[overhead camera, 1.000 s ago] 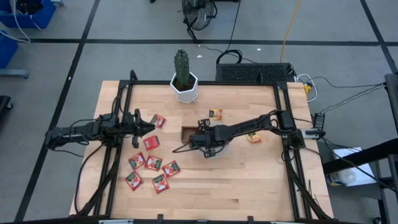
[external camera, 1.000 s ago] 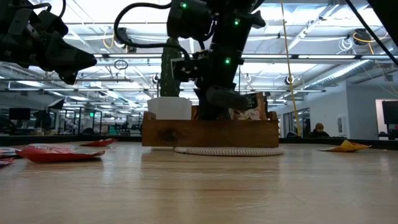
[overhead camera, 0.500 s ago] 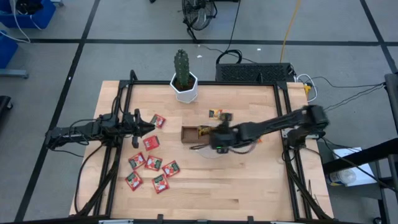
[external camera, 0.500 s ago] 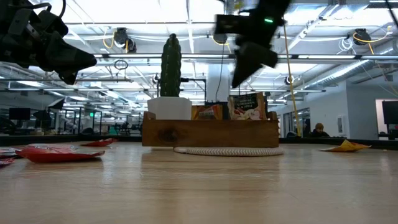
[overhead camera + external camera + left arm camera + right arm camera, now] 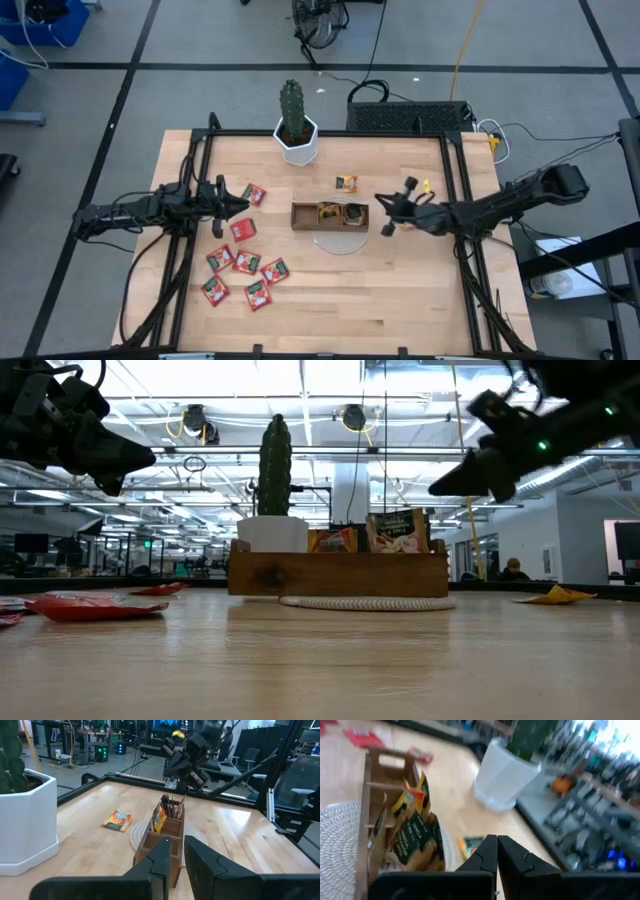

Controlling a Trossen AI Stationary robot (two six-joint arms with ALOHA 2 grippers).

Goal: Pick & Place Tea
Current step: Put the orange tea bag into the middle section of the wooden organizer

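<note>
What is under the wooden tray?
A round woven mat lies under the tray; its edge shows around the base. The part beneath the tray is covered.

Red tea sachets [image 5: 243, 262] lay flat, scattered on the table's left. One orange sachet [image 5: 346, 183] lay beyond the wooden tray [image 5: 305, 215], which held several upright.

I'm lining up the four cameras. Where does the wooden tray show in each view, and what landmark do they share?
High view: wooden tray at table centre, on a round mat.
Low view: tray at centre, seen side-on.
Left wrist view: tray at centre, just beyond the fingers.
Right wrist view: tray at left, sachets sticking out.
Shared landmark: the cactus in its white pot.
</note>
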